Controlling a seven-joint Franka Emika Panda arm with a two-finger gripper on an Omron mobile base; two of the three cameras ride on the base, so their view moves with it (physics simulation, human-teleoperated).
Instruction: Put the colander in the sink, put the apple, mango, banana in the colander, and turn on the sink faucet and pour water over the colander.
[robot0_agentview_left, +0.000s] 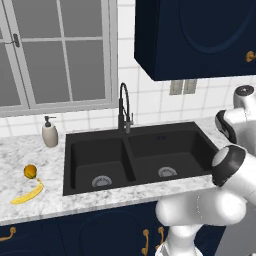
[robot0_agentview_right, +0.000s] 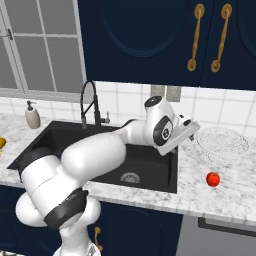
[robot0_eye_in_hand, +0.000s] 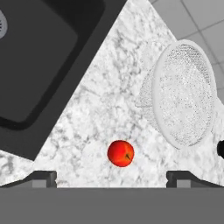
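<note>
The white, finely perforated colander (robot0_eye_in_hand: 183, 94) (robot0_agentview_right: 222, 145) sits upright on the marble counter right of the black sink (robot0_eye_in_hand: 39, 65) (robot0_agentview_right: 60, 137) (robot0_agentview_left: 95, 142). The red apple (robot0_eye_in_hand: 120, 153) (robot0_agentview_right: 213, 179) lies on the counter in front of it. My gripper (robot0_eye_in_hand: 111, 179) hangs open above the counter between sink and colander, nothing between its fingertips (robot0_eye_in_hand: 43, 178). The orange-yellow mango (robot0_agentview_left: 30, 171) and the banana (robot0_agentview_left: 27, 194) lie on the counter left of the sink. The black gooseneck faucet (robot0_agentview_left: 123, 107) (robot0_agentview_right: 90, 105) stands behind the sink's divider, with no water running.
A white soap pump bottle (robot0_agentview_left: 49, 132) (robot0_agentview_right: 32, 116) stands at the back left of the sink. Dark blue wall cabinets (robot0_agentview_right: 150, 40) hang over the counter, and a window (robot0_agentview_left: 55, 55) is behind the sink. My arm (robot0_agentview_right: 100, 155) stretches across the right basin.
</note>
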